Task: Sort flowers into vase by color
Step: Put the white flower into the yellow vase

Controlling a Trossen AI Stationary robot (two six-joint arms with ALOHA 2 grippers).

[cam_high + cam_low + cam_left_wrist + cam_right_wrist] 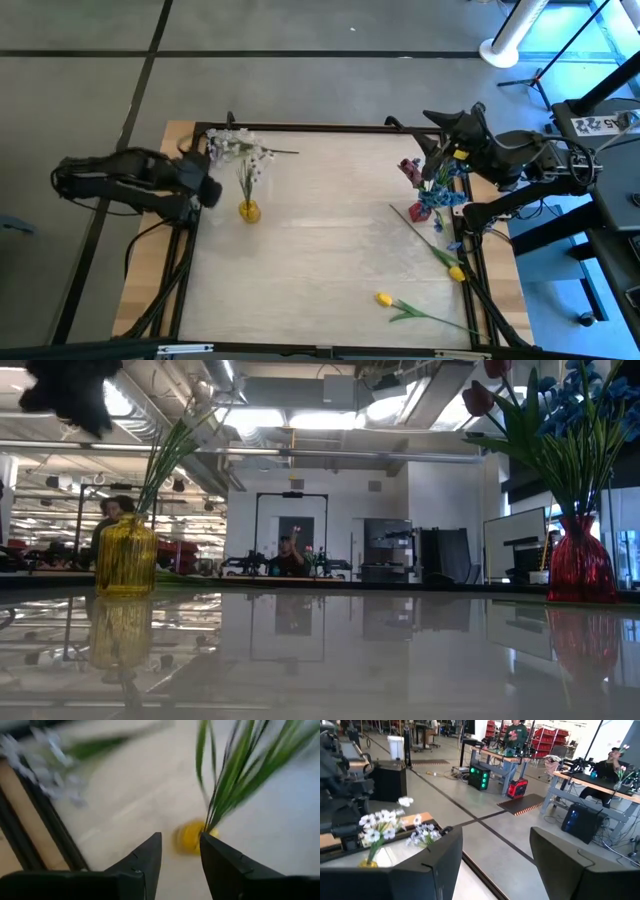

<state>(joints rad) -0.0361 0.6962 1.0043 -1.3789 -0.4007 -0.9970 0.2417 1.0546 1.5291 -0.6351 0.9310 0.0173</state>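
Fingers of the left gripper (180, 865) stand spread with nothing between them, above the yellow vase (249, 210) at the high view's left-centre. Right gripper (492, 865) fingers are likewise parted and empty, raised over the red vase (417, 211) at right-centre. Table (320, 260) is pale, glossy, dark-framed; a workshop hall with benches lies beyond. White sprigs (240, 147) stand upright in ribbed yellow glass. Two yellow tulips (384, 299) lie flat at lower right, one stem running toward the lower right, the other up and left from its bloom.
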